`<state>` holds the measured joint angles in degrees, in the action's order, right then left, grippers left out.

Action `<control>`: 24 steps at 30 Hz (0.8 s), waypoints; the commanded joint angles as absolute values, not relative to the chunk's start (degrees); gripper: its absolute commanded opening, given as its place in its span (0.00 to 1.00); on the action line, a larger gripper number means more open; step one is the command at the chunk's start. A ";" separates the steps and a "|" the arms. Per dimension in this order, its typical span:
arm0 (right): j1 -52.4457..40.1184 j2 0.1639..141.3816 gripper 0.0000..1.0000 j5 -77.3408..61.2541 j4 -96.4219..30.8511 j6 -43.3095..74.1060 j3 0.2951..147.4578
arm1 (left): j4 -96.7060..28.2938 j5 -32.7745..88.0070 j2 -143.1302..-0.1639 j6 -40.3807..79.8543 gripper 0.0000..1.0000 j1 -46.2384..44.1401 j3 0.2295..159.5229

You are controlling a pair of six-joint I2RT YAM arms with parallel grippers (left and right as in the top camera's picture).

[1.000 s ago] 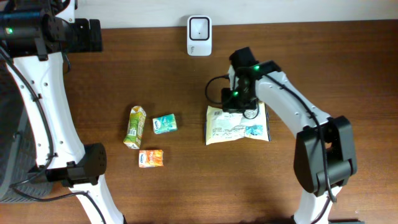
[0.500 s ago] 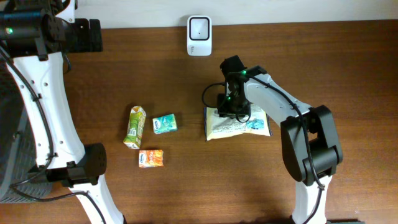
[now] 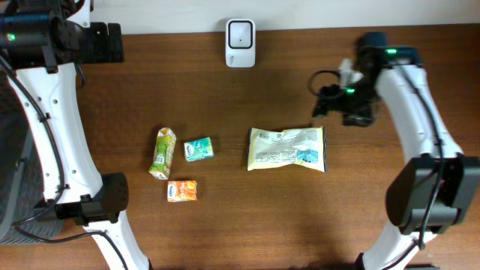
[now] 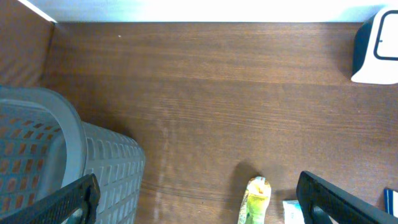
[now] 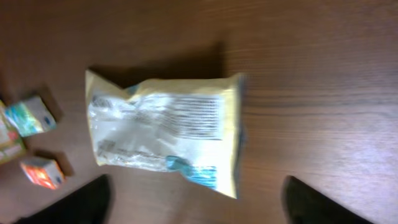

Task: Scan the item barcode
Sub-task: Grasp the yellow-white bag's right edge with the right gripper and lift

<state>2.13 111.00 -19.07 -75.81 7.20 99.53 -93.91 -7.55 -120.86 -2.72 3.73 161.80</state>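
Dark wood table (image 3: 225, 232) against a white wall, and the yellow snack bag (image 3: 286, 148) lies flat mid-table with nobody holding it.

From above, the right gripper (image 3: 324, 99) hangs off past the bag's upper right corner, clear of it. Its own camera looks straight down on the bag, both fingers spread wide at the bottom edge, nothing between them. The left gripper (image 4: 199, 202) is just as wide and empty, up at the far left corner. Its camera shows the grey mesh basket (image 4: 68, 162) beside the table. The white scanner (image 3: 240, 32) stands at the back edge. A green juice carton (image 3: 162, 153), a teal box (image 3: 199, 149) and an orange box (image 3: 182, 190) sit left of the bag. There's dark print on the bag's face, but it's too blurred to read.
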 commanded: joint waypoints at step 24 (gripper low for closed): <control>-5.23 117.34 0.68 -36.80 -39.68 17.50 69.41 | -94.00 -7.75 -120.20 -2.17 0.99 3.81 162.25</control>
